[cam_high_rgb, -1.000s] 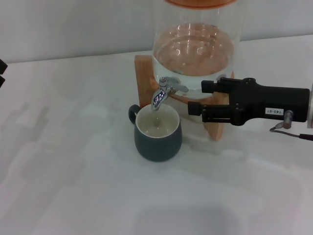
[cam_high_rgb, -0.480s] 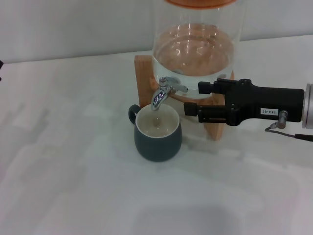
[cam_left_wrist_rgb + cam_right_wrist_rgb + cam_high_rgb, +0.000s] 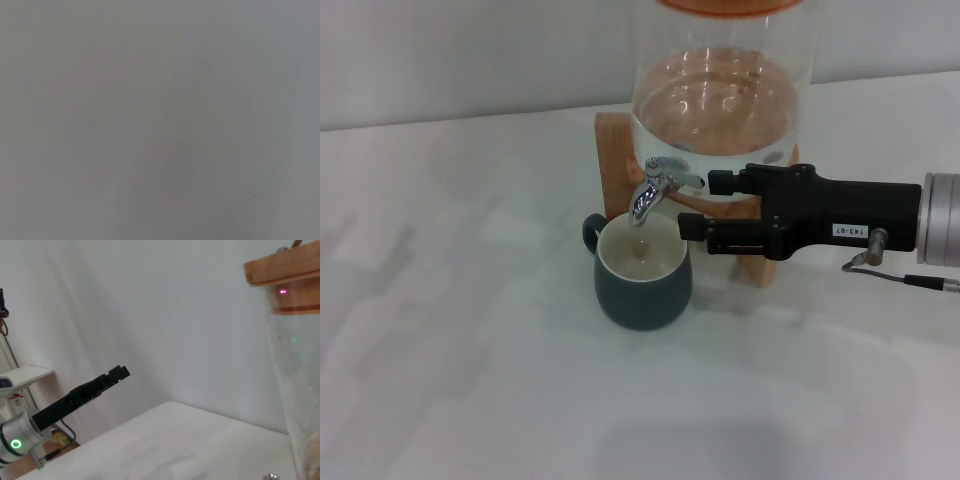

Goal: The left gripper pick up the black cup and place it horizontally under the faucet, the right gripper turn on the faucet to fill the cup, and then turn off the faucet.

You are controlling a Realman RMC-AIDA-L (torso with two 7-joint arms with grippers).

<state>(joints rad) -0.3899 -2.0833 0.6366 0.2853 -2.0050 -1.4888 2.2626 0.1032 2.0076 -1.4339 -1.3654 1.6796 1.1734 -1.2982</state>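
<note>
The black cup stands upright on the table directly below the spout of the chrome faucet, its handle pointing left. My right gripper is open and reaches in level from the right. Its upper finger is just right of the faucet's lever and its lower finger is near the cup's rim; neither touches the faucet. My left gripper is out of the head view. It shows only in the right wrist view, raised in the air far from the jar and holding nothing. The left wrist view is a blank grey surface.
A large glass jar of water with an orange lid sits on a wooden stand behind the cup. The jar's wall and wooden lid fill one side of the right wrist view. White table lies in front and to the left.
My right gripper has slid left toward the faucet, closing most of the gap. The dark bit of the left arm at the head view's left edge has gone out of sight.
</note>
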